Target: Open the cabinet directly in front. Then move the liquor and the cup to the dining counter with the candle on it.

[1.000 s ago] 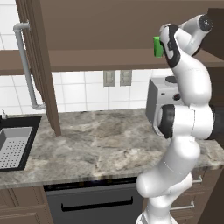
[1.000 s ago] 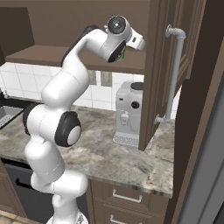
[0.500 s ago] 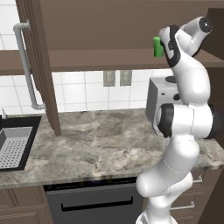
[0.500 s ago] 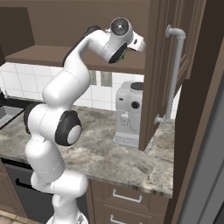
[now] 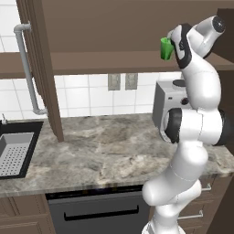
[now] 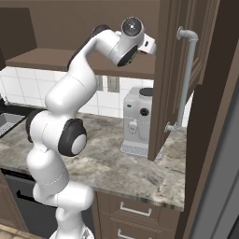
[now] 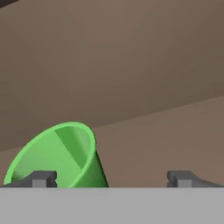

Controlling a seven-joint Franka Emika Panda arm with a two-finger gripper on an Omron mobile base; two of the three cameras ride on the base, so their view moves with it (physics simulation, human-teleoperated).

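Since earlier: we are edging the hand sideways to the right in the open dark brown wooden cabinet (image 5: 114,59) | two-finger gripper (image 7: 109,178) spread wide, grasping nothing | small bright green tapered plastic cup (image 7: 61,157) standing on the shelf, against the left fingertip (image 7: 41,178) | risk: we are nudging it off-centre, toppling it.

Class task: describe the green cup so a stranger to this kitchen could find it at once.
Find the open cabinet above the marbled counter. On its shelf, above the coffee machine and beside the gripper, stands the cup. Nothing else there is bright green.
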